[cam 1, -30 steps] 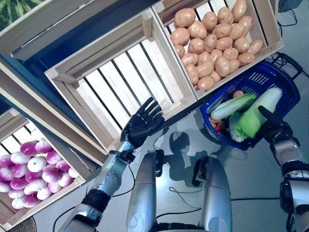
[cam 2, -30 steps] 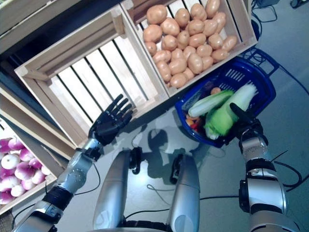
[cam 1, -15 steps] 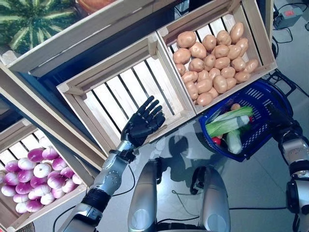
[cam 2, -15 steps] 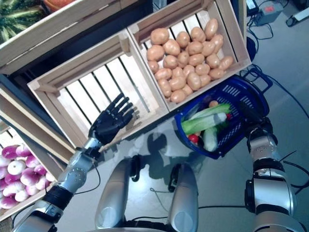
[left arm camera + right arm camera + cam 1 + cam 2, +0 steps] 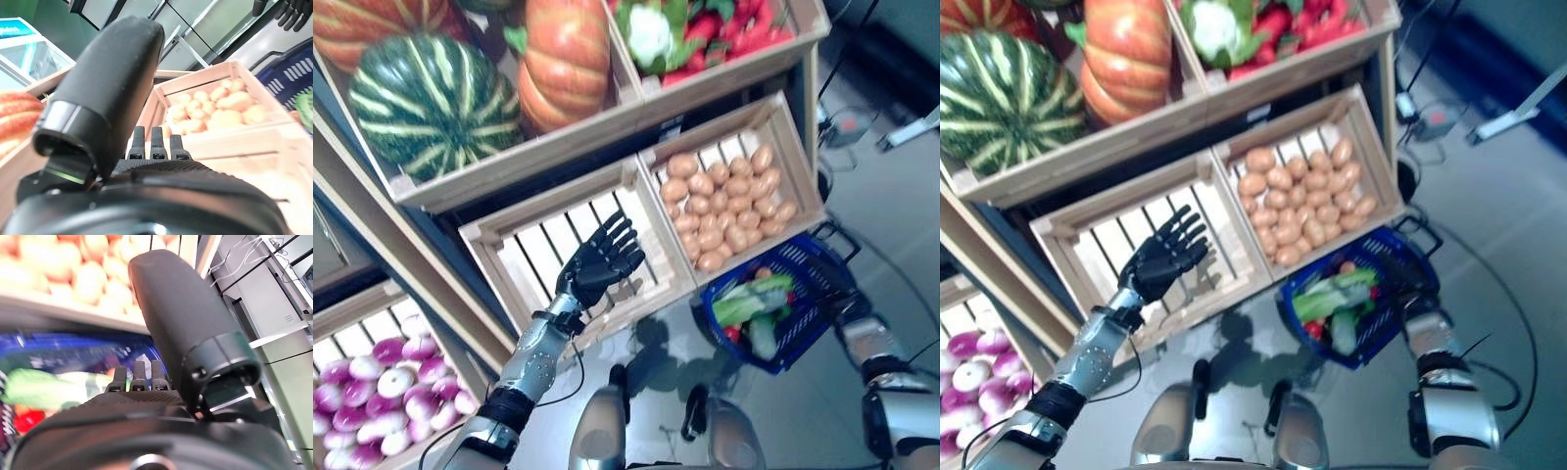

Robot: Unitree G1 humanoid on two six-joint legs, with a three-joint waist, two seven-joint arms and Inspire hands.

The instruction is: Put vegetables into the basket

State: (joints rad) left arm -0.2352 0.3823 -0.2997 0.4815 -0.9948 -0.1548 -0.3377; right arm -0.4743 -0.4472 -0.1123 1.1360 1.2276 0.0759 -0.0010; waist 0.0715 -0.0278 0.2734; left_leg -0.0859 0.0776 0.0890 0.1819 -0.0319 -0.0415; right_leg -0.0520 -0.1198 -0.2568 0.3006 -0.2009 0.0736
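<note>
The blue plastic basket (image 5: 800, 331) stands on the floor below the wooden stand. Long green leafy vegetables (image 5: 744, 302), a small red one (image 5: 732, 333) and an orange one lie in it. My right hand (image 5: 835, 290) is at the basket's right rim, fingers straight and holding nothing. In the right wrist view its fingers (image 5: 134, 377) point at the basket (image 5: 58, 355) and the green vegetable (image 5: 34, 387). My left hand (image 5: 599, 259) is raised and open, with fingers spread, in front of a slatted wooden crate (image 5: 533, 259). It touches nothing.
A tall wooden stand (image 5: 636, 103) of crates and shelves fills the back and left. One crate (image 5: 773, 122) hangs just above the basket's far rim. Grey floor (image 5: 891, 215) lies to the right of the basket.
My right hand let a pale green vegetable go into the basket and drew back to the rim. The camera has tilted up, so the whole scene has shifted down. The left hand has moved up and sideways.
</note>
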